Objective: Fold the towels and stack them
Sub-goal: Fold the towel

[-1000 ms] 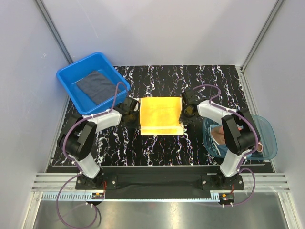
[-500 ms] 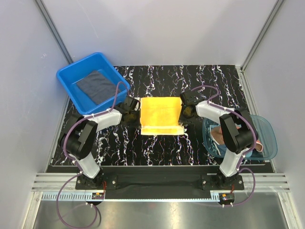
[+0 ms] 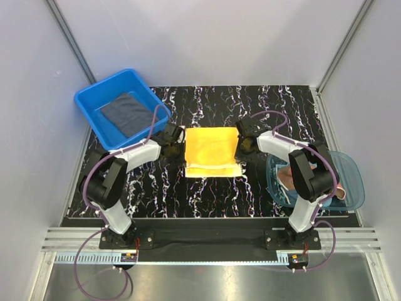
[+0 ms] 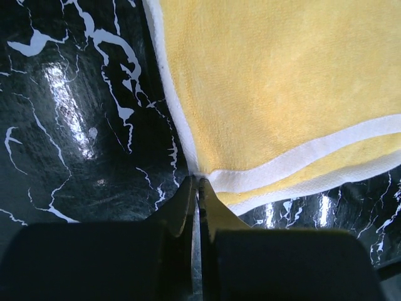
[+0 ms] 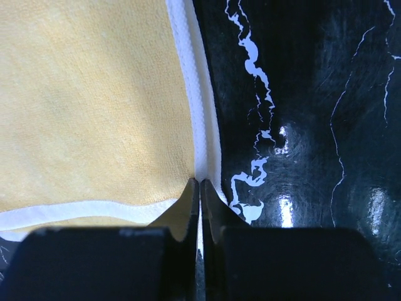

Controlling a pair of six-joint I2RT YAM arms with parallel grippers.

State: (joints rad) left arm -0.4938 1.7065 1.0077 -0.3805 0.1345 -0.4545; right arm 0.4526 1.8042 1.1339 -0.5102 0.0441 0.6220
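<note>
On the marbled table [image 3: 263, 106], left claw [image 4: 197, 185] and right claw [image 5: 200, 188] (wider before) now pinch the yellow towel [image 3: 212, 149].

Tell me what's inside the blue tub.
A dark grey towel lies flat on the floor of the blue tub, some bare floor showing around it. Anything beneath the towel is covered and cannot be seen.

Overhead camera looks down; close wrist cameras share yellow towel [image 3: 212, 152].

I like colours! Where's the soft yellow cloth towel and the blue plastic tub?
Soft yellow cloth towel [image 3: 212, 147]: top view, its middle.
Blue plastic tub [image 3: 105, 85]: top view, its upper left.
</note>
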